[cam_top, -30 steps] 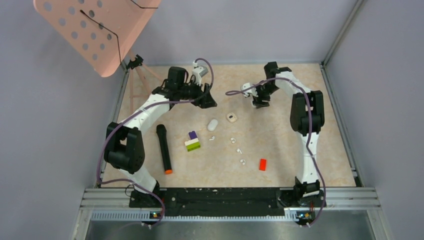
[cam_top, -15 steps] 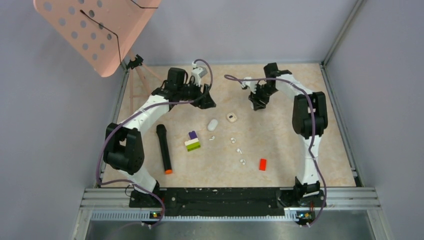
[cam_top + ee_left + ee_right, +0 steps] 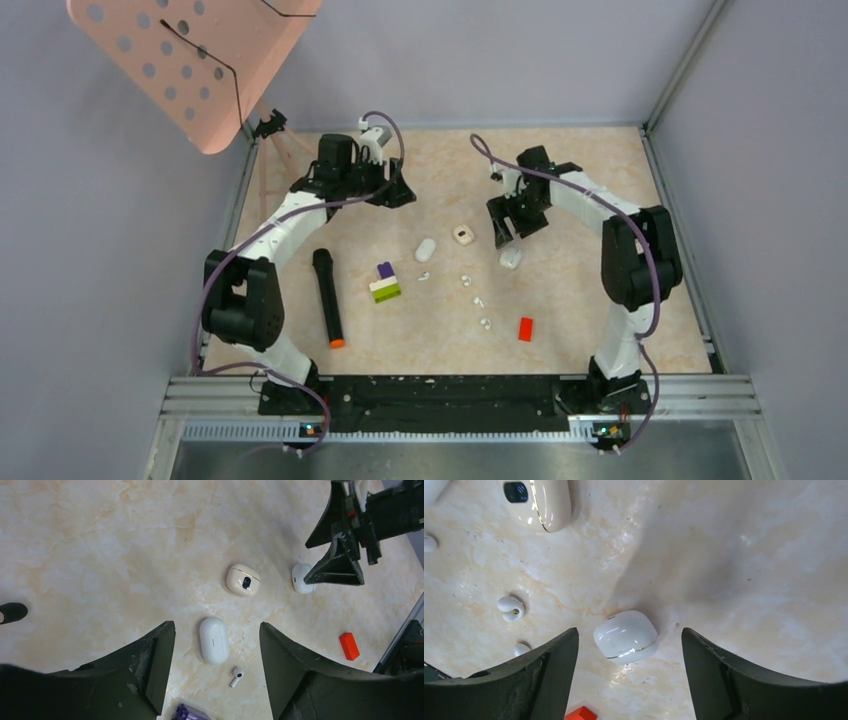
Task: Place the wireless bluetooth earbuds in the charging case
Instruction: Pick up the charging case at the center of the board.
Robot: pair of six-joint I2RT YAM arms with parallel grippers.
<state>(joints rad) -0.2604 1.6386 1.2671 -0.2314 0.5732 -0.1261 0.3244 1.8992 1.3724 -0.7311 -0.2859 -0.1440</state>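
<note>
In front of spread left jaws, oblong charging case (image 3: 214, 640), long axis parallel to them; right jaws spread.

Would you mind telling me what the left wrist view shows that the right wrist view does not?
Only the left wrist view: the purple block, the black microphone at its end, and the right gripper seen from outside. Only the right wrist view: a roundish earbud left of the round white case. Both: that case, the cream case with a dark window, and the red brick.
</note>
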